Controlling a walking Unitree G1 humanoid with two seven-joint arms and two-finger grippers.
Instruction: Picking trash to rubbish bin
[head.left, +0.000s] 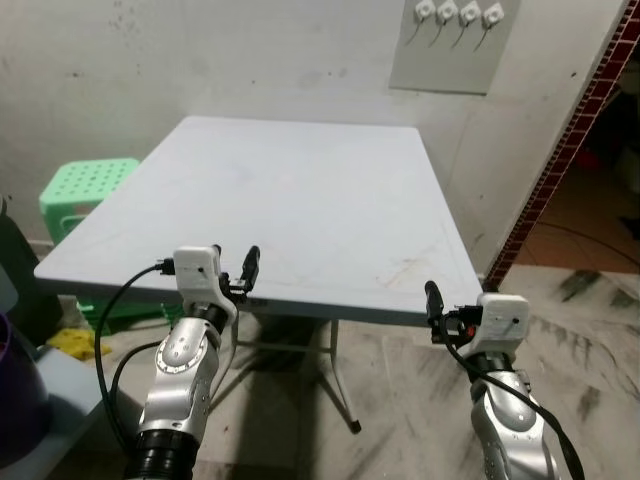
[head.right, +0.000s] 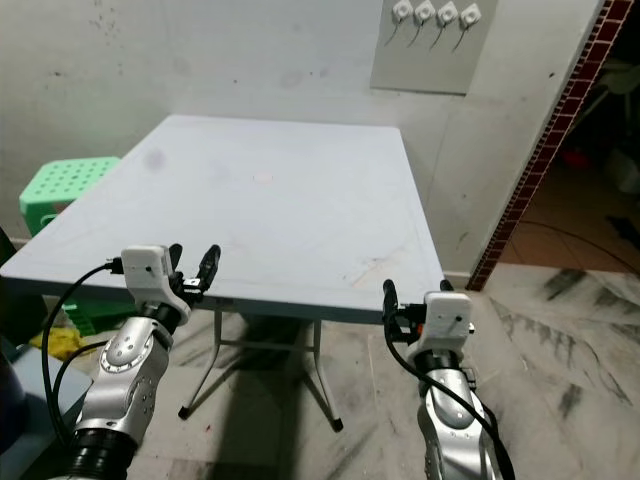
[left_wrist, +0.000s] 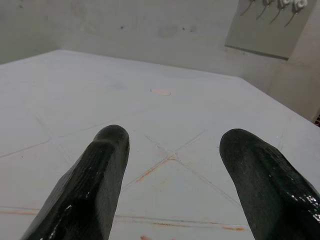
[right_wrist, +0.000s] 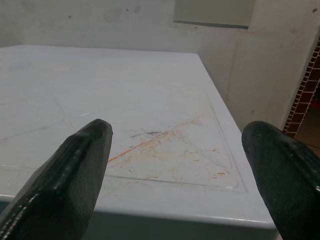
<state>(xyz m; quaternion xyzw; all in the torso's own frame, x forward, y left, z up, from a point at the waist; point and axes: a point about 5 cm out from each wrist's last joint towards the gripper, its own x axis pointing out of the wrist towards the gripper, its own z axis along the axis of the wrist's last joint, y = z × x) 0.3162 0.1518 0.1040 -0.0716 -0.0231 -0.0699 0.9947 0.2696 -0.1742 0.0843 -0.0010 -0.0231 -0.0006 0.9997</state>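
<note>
From the left eye view, a square pale grey plastic folding table (head.left: 300, 210) stood against a stained, off-white plastered wall (head.left: 200, 50). Its top was smooth and matte, marked with faint moulded diagonal lines and a few rusty orange scuffs near the front right corner. A mint-green plastic stool with a perforated seat (head.left: 85, 185) sat at the table's left side, and something crumpled and yellow (head.left: 78, 343) lay on the floor beneath it; what it was could not be told. A pale rectangular wall panel carrying four small white hooks (head.left: 450, 40) hung above the table's far right corner. The floor was grey veined marble tile (head.left: 590, 330). The left gripper (head.left: 248, 270) was raised at the table's front edge, and the right gripper (head.left: 432, 300) was level with the front right corner, just off the edge.

The right eye view gave the same scene, with a small pale pinkish round spot (head.right: 262, 178) on the tabletop, near the middle.

In the left wrist view, the two glossy black rounded fingers (left_wrist: 90, 190) stood well apart with nothing between them, poised over the tabletop without touching it.

In the right wrist view, the fingers (right_wrist: 70, 180) were likewise spread wide and empty, at the table's front edge over the orange scuffs.

No rubbish bin could be made out.
</note>
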